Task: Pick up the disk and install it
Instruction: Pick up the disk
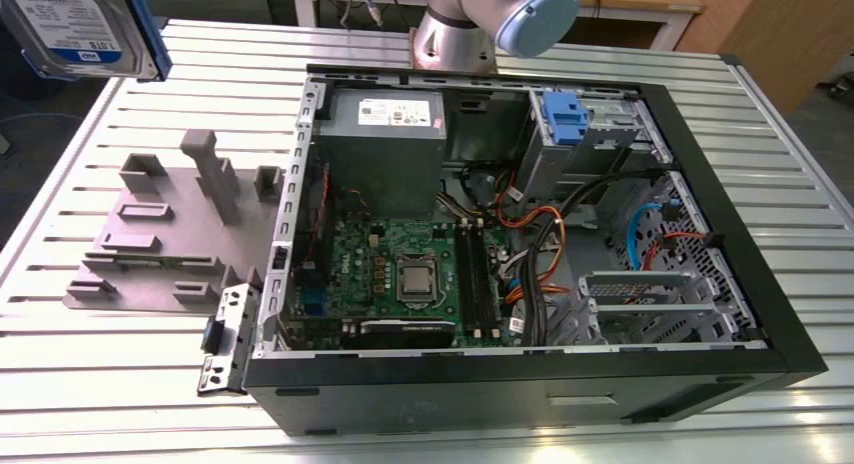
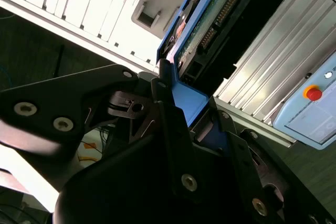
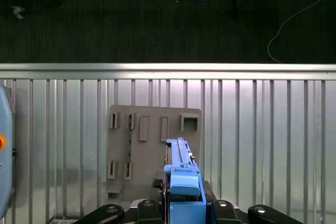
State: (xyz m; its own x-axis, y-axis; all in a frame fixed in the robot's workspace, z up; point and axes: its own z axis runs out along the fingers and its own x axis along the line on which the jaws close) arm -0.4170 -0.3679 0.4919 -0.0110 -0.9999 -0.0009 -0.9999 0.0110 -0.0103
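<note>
The disk (image 1: 70, 26) hangs high in the air at the exterior view's far left, above the table's corner, its white-and-blue label facing the camera and a blue rail along its edge. In the second wrist view my gripper (image 2: 191, 103) is shut on the blue rail end of the disk (image 2: 210, 19), whose green circuit board and connectors show. The first wrist view looks along the disk (image 3: 181, 169) edge-on, clamped in the gripper (image 3: 185, 199) above the grey fixture plate (image 3: 142, 182).
An open computer case (image 1: 787, 314) lies on the slatted metal table (image 1: 107, 384), with motherboard, cables, a grey power supply (image 1: 384, 134) and an upright cage with a blue latch (image 1: 566, 119). The grey fixture plate (image 1: 160, 239) sits to the case's left. The arm's base (image 1: 461, 29) stands behind the case.
</note>
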